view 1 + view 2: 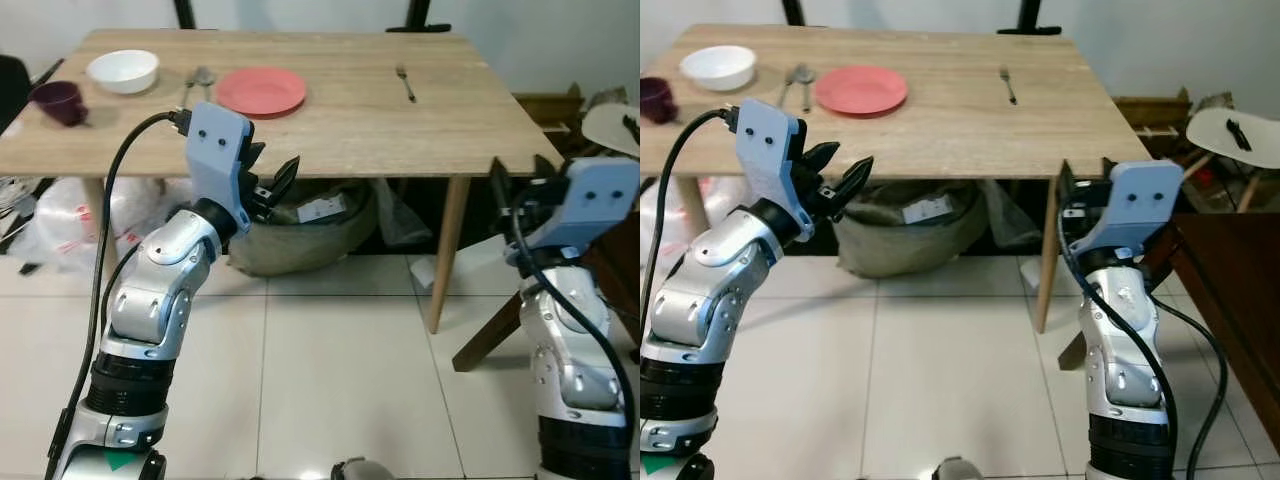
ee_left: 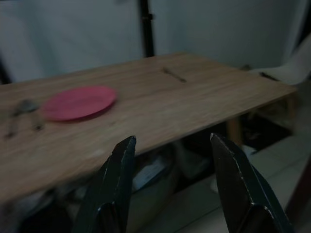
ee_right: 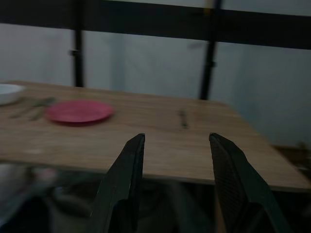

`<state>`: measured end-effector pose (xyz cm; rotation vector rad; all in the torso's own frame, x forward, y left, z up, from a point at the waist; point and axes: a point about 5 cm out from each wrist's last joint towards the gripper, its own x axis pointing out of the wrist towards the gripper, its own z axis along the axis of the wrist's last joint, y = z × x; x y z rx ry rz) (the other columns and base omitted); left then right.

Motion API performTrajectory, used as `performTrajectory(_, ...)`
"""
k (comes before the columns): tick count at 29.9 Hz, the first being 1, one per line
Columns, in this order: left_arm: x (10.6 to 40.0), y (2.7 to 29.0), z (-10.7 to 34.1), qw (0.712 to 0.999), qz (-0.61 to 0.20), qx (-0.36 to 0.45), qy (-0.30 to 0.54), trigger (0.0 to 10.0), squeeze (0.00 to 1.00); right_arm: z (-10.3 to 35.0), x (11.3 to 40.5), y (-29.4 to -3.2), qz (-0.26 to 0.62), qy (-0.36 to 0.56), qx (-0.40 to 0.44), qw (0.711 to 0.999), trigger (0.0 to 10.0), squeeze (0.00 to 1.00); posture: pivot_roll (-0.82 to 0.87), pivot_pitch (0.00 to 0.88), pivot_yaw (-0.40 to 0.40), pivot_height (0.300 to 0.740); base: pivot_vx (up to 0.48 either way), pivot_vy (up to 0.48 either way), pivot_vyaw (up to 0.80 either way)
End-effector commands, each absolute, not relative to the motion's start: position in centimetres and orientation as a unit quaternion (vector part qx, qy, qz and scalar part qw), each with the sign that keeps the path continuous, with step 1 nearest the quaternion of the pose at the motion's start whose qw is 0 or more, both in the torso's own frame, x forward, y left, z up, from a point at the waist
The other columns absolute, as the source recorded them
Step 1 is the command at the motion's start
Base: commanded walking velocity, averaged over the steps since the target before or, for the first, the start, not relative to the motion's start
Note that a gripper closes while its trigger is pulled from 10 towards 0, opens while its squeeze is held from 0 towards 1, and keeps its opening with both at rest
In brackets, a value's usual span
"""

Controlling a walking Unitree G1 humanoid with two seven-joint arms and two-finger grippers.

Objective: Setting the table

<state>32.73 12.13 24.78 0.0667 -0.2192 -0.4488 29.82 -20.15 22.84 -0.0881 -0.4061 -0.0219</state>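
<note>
Approach stage. Left tool (image 1: pixel 272 178) spread, empty, short of light wooden tabletop (image 1: pixel 340 120) near edge. Right tool (image 3: pixel 177 160) spread, empty. Round pink plastic plate (image 1: pixel 261 91) at 12 o'clock from left tool; small metal fork (image 1: pixel 405 83) at 1 o'clock. Raise tool above edge before reaching.

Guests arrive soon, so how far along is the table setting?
Barely started. On the table a pink plate, a white bowl, spoons and a dark cup sit bunched at the left end, and a fork lies alone to the right. Nothing is in hand: the left gripper and right gripper hang open short of the table edge. Arranging everything remains.
</note>
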Motion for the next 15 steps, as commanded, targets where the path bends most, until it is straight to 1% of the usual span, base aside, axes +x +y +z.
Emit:
performTrajectory(1, 32.74, 11.99, 24.34, 0.969, -0.225, 0.033, -0.102, 10.0, 0.0, 22.8, 29.71, -20.42, -0.014, -0.2, -0.05, 0.978, 10.0, 0.0, -0.19, 0.0, 0.065, 0.74, -0.33, 0.0, 0.0)
performTrajectory(15, 32.82, 11.72, 24.35, 0.967, -0.232, 0.032, -0.103, 10.0, 0.0, 22.77, 29.58, -20.59, -0.017, -0.2, -0.053, 0.978, 10.0, 0.0, -0.2, 0.0, 0.069, 0.74, -0.329, 0.0, 0.0)
